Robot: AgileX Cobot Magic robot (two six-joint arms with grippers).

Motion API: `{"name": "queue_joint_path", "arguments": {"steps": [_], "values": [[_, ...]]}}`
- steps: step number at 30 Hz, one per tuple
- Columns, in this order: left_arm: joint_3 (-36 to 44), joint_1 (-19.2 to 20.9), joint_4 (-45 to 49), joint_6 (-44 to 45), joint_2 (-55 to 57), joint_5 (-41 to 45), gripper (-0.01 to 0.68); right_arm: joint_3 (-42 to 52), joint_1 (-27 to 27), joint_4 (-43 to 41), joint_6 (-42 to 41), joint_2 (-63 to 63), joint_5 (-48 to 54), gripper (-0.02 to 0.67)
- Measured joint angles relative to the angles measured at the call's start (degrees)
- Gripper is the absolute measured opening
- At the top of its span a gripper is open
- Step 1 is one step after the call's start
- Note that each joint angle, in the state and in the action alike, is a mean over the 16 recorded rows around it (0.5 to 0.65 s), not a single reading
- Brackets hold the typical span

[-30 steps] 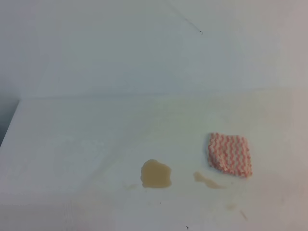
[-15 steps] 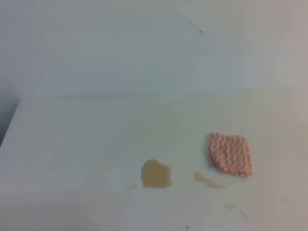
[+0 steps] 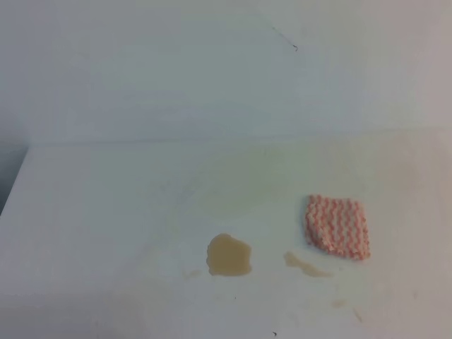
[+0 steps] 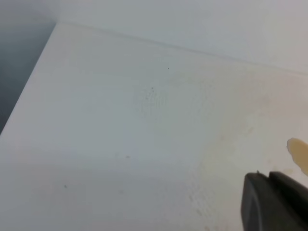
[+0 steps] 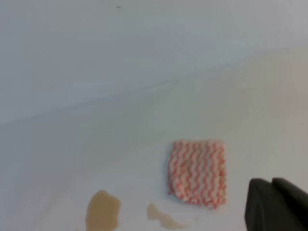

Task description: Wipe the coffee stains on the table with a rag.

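The small pink-and-white zigzag knitted rag (image 3: 337, 226) lay flat on the large white table (image 3: 106, 212), just right of the tan-brown coffee stains (image 3: 228, 255) (a rounded blob and a thinner smear). Only a dark corner of the left gripper (image 4: 274, 202) and the right gripper (image 5: 276, 204) showed; their jaws couldn't be judged, and neither touched anything.

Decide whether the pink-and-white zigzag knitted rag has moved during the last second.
No. The pink-and-white zigzag knitted rag lies just right of the smaller tan smear, exactly as before.
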Motion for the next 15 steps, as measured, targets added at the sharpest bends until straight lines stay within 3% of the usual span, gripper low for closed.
{"name": "queue_joint_path", "arguments": {"steps": [9, 15], "values": [[0.0, 0.0, 0.0, 0.0, 0.0, 0.0, 0.001, -2.5, 0.0, 8.7, -13.0, 12.0, 2.6, 0.016], [0.0, 0.0, 0.0, 0.0, 0.0, 0.0, 0.001, -6.2, 1.4, 11.6, -19.2, 22.1, 5.6, 0.108]]}}
